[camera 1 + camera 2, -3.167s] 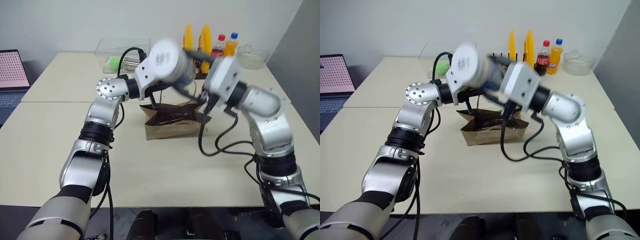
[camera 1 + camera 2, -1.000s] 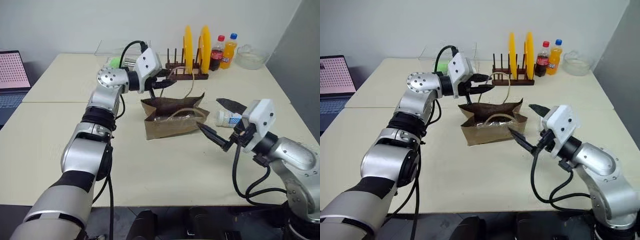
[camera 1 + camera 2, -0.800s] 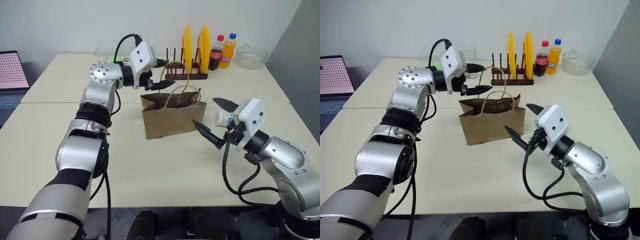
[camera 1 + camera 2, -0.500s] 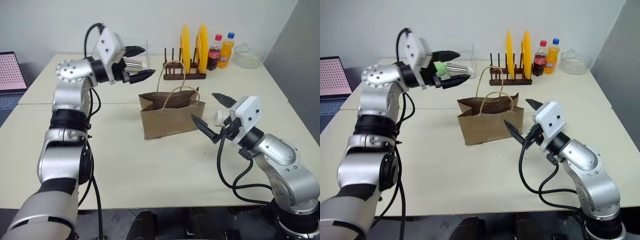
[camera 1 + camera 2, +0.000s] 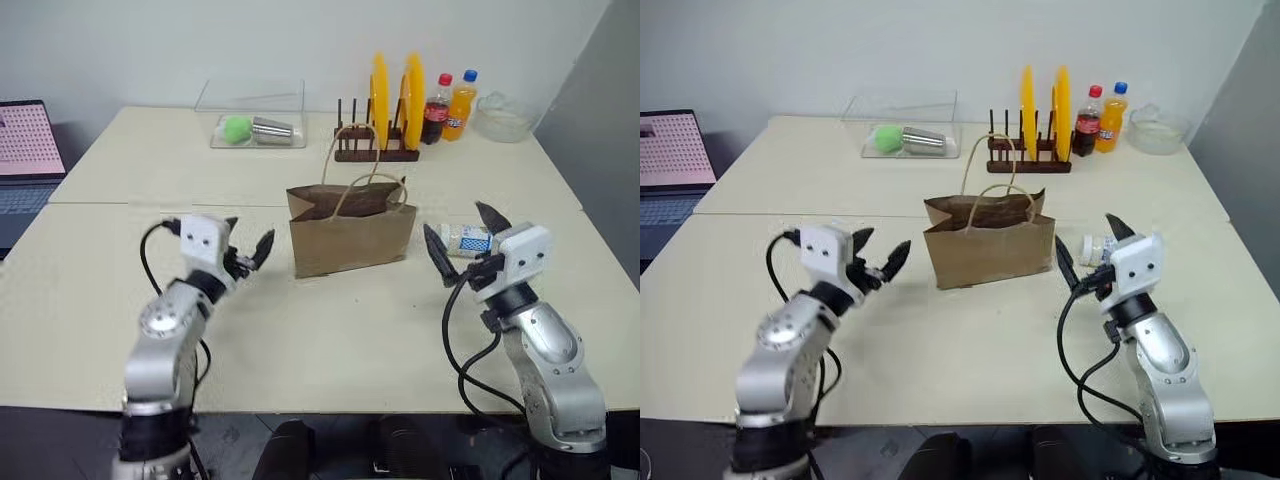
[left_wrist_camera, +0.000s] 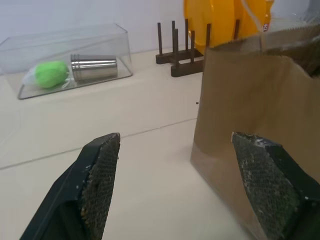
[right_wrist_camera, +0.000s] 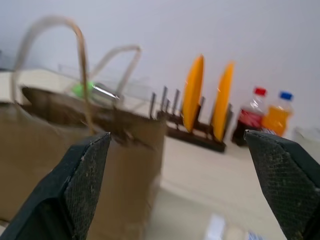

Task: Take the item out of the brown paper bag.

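The brown paper bag (image 5: 350, 235) stands upright in the middle of the table, its two looped handles sticking up. The item (image 5: 462, 239), a small clear bottle with a pale label, lies on its side on the table just right of the bag. My right gripper (image 5: 455, 218) is open well above the table in front of the bottle, which shows between its fingers but is not gripped. My left gripper (image 5: 252, 230) is open and empty, level, a short way left of the bag. In the left wrist view the bag (image 6: 260, 100) sits beyond one finger.
At the back stand a wooden rack with two yellow plates (image 5: 390, 100), a cola bottle (image 5: 434, 95), an orange soda bottle (image 5: 461, 92) and a glass bowl (image 5: 503, 115). A clear tray (image 5: 255, 115) holds a green ball and a metal cup. A laptop (image 5: 25, 160) is far left.
My left gripper let go of the bag's handle, opened, and swung down and back to the left of the bag. The bag now stands upright. My right gripper sank and moved rightward.
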Controlling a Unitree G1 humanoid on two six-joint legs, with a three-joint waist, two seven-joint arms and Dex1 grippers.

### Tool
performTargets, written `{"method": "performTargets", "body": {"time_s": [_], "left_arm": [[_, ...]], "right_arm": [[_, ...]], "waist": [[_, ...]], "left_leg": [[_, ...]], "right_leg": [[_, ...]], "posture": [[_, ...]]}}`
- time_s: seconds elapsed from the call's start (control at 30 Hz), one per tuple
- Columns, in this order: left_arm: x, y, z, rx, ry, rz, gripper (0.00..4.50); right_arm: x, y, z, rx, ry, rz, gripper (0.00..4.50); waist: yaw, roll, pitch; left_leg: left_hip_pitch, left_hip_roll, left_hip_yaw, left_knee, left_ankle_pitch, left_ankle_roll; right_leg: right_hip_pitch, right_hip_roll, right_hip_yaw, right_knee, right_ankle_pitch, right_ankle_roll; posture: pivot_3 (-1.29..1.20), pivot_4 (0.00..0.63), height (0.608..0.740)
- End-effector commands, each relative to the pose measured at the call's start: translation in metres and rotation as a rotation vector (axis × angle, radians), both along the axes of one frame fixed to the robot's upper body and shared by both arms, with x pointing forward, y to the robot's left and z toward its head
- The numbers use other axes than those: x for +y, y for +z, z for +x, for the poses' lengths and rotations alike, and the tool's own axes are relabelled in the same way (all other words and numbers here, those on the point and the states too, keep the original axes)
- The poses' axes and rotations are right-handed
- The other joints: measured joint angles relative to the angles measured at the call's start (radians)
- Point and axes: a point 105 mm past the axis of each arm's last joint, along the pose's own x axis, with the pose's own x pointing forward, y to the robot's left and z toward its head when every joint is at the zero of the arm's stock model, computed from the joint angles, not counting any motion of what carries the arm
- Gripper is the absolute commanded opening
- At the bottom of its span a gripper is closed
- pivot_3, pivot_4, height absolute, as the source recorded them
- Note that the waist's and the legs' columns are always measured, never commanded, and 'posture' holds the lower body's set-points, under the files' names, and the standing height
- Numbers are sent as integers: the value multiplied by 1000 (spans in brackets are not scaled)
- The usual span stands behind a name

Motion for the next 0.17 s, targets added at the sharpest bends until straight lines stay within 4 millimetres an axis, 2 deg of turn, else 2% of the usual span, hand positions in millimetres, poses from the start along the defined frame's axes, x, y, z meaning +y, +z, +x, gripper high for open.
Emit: {"method": "performTargets", "body": {"time_s": [0.03,0.17], "left_arm": [[-8,10,-5,-101,16,17,3735],[-10,6,-6,-123,24,16,3735]], "right_arm": [[-9,-2,1,-44,-35,0,4500],[-5,-8,2,-35,-2,-2,4500]], "waist": [[0,0,0],[-2,0,0]], "left_leg": [[0,0,0,0,0,0],[2,1,1,0,0,0]], "right_leg": [[0,0,0,0,0,0],[1,1,0,0,-2,3]], "posture": [[0,150,740],[0,150,740]]}}
